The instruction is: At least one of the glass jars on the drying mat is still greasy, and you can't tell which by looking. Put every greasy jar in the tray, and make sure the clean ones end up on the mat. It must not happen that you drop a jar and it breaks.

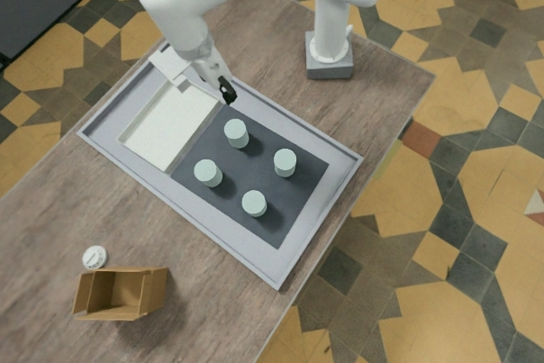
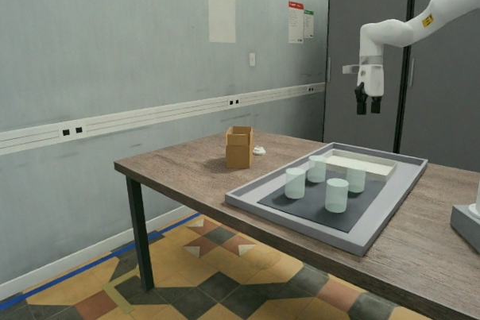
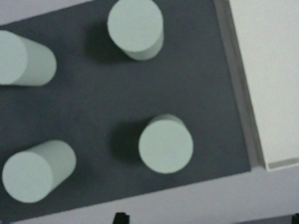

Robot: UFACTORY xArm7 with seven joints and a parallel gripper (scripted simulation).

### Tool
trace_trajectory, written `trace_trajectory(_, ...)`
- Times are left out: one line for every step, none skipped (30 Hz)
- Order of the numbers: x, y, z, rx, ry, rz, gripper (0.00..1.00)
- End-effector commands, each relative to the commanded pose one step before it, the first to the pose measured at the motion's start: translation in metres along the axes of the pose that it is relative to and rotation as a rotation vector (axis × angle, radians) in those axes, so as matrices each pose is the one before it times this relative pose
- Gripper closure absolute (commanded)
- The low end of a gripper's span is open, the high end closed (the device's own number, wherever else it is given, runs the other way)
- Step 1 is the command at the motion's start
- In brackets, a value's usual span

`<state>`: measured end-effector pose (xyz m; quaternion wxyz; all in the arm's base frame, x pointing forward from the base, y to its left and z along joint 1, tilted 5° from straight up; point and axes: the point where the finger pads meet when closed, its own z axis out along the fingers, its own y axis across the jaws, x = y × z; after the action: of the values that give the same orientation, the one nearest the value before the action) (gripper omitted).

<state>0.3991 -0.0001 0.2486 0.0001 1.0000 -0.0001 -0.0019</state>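
Four pale glass jars (image 1: pixel 236 132) (image 1: pixel 285 162) (image 1: pixel 208 173) (image 1: pixel 254 203) stand upright and apart on the dark drying mat (image 1: pixel 252 170), which lies beside the white tray (image 1: pixel 167 124) inside a grey basin (image 1: pixel 315 224) on the wooden counter (image 1: pixel 54 206). High above the mat's edge near the tray, the claw (image 2: pixel 368 105) hangs released, fingers spread wide and holding nothing. A cardboard box (image 1: pixel 118 293) and a small white dial (image 1: pixel 95 257) sit well apart from the basin.

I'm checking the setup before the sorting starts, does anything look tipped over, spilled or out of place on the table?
No, the cardboard box stands upright near the table corner, beside a small white dial. All four jars stand upright on the dark mat, the white tray holds nothing, and the open gripper hangs high above.
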Motion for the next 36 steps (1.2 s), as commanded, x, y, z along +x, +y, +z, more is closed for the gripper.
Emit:
trace_trajectory(0.00087, -0.00015, -0.00143, 0.0003, 0.00374, -0.00025, 0.0)
trace_trajectory(0.0, 0.0, 0.0, 0.0, 0.0, 0.0, 0.0)
trace_trajectory(0.0, 0.0, 0.0, 0.0, 0.0, 0.0, 0.0)
trace_trajectory(0.0, 0.0, 0.0, 0.0, 0.0, 0.0, 0.0)
trace_trajectory(0.0, 0.0, 0.0, 0.0, 0.0, 0.0, 0.0)
trace_trajectory(0.0, 0.0, 0.0, 0.0, 0.0, 0.0, 0.0)
trace_trajectory(0.0, 0.0, 0.0, 0.0, 0.0, 0.0, 0.0)
trace_trajectory(0.0, 0.0, 0.0, 0.0, 0.0, 0.0, 0.0)
trace_trajectory(0.0, 0.0, 0.0, 0.0, 0.0, 0.0, 0.0)
trace_trajectory(0.0, 0.0, 0.0, 0.0, 0.0, 0.0, 0.0)
trace_trajectory(0.0, 0.0, 0.0, 0.0, 0.0, 0.0, 0.0)
trace_trajectory(0.0, 0.0, 0.0, 0.0, 0.0, 0.0, 0.0)
trace_trajectory(0.0, 0.0, 0.0, 0.0, 0.0, 0.0, 0.0)
trace_trajectory(0.0, 0.0, 0.0, 0.0, 0.0, 0.0, 0.0)
trace_trajectory(0.0, 0.0, 0.0, 0.0, 0.0, 0.0, 0.0)
trace_trajectory(0.0, 0.0, 0.0, 0.0, 0.0, 0.0, 0.0)
trace_trajectory(0.0, 0.0, 0.0, 0.0, 0.0, 0.0, 0.0)
trace_trajectory(0.0, 0.0, 0.0, 0.0, 0.0, 0.0, 0.0)
trace_trajectory(0.0, 0.0, 0.0, 0.0, 0.0, 0.0, 0.0)
trace_trajectory(0.0, 0.0, 0.0, 0.0, 0.0, 0.0, 0.0)
trace_trajectory(0.0, 0.0, 0.0, 0.0, 0.0, 0.0, 0.0)
trace_trajectory(0.0, 0.0, 0.0, 0.0, 0.0, 0.0, 0.0)
trace_trajectory(0.0, 0.0, 0.0, 0.0, 0.0, 0.0, 0.0)
trace_trajectory(0.0, 0.0, 0.0, 0.0, 0.0, 0.0, 0.0)
trace_trajectory(0.0, 0.0, 0.0, 0.0, 0.0, 0.0, 0.0)
trace_trajectory(0.0, 0.0, 0.0, 0.0, 0.0, 0.0, 0.0)
trace_trajectory(0.00375, -0.00581, 0.0029, -0.0038, 0.00333, -0.01067, 0.0)
trace_trajectory(0.0038, -0.00578, 0.00289, -0.0038, 0.00333, -0.01067, 0.0)
trace_trajectory(0.0, 0.0, 0.0, 0.0, 0.0, 0.0, 0.0)
trace_trajectory(0.0, 0.0, 0.0, 0.0, 0.0, 0.0, 0.0)
trace_trajectory(0.00385, -0.00576, 0.00288, -0.0038, 0.00333, -0.01067, 0.0)
trace_trajectory(0.0039, -0.00572, 0.00287, -0.0038, 0.00333, -0.01067, 0.0)
trace_trajectory(0.00395, -0.00569, 0.00286, -0.0038, 0.00333, -0.01067, 0.0)
trace_trajectory(0.00401, -0.00566, 0.00285, -0.0038, 0.00333, -0.01067, 0.0)
trace_trajectory(0.00406, -0.00563, 0.00285, -0.0038, 0.00333, -0.01067, 0.0)
trace_trajectory(0.00411, -0.0056, 0.00284, -0.0038, 0.00333, -0.01067, 0.0)
